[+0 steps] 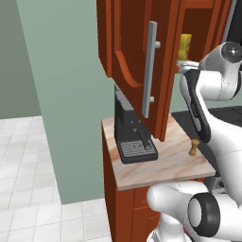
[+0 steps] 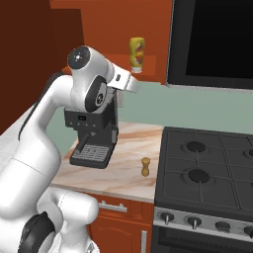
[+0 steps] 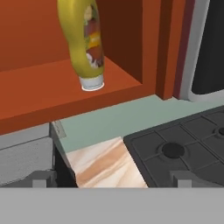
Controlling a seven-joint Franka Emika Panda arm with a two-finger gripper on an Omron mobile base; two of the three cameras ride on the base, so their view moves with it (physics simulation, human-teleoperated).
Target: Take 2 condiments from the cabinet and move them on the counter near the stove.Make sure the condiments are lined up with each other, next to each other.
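The yellow bottle [image 3: 85, 41] stands on its pale end on the shelf of the open cabinet [image 3: 39, 89]; it also shows as the yellow bottle [image 2: 137, 53] and the yellow bottle [image 1: 185, 46]. My gripper [image 3: 110, 178] is open and empty. It hovers in front of the shelf and a little below the bottle, not touching it. The small wooden shaker [image 2: 145, 167] stands upright on the counter [image 2: 121, 173] just left of the stove [image 2: 207, 168], and shows again as the shaker [image 1: 194, 147].
A black coffee machine [image 2: 94, 133] sits on the counter's left part, under my arm. The cabinet door [image 1: 127, 47] with its silver bar handle [image 1: 151, 71] hangs open over it. A dark appliance [image 2: 212, 39] is mounted above the stove.
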